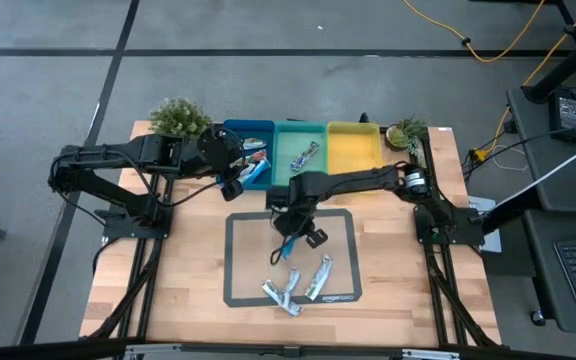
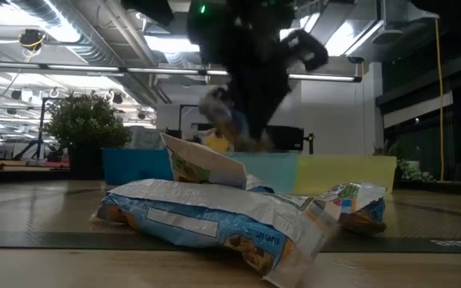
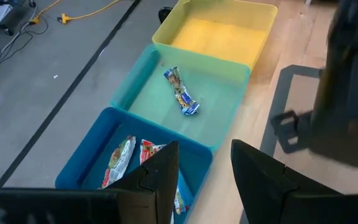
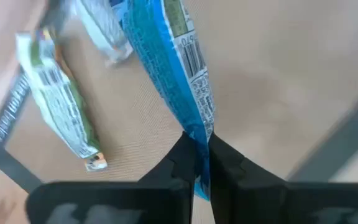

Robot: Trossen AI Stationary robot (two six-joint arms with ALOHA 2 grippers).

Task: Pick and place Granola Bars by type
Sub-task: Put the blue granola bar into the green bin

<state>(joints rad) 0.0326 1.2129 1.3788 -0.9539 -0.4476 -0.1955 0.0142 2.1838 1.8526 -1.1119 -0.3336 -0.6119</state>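
So the worktop is light wood planks with a grey-bordered mat in the middle. Three granola bars lie on the mat's front edge, close together. Along the back edge sit a blue bin, teal bin and yellow bin side by side, with a small potted plant at each end.

Overhead, table-level, two wrist views; shared mat.

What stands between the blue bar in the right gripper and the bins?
Nothing visible does. The right gripper is shut on the blue bar above the mat, and bare table lies between it and the bins. The left gripper hovers beside the blue bin.
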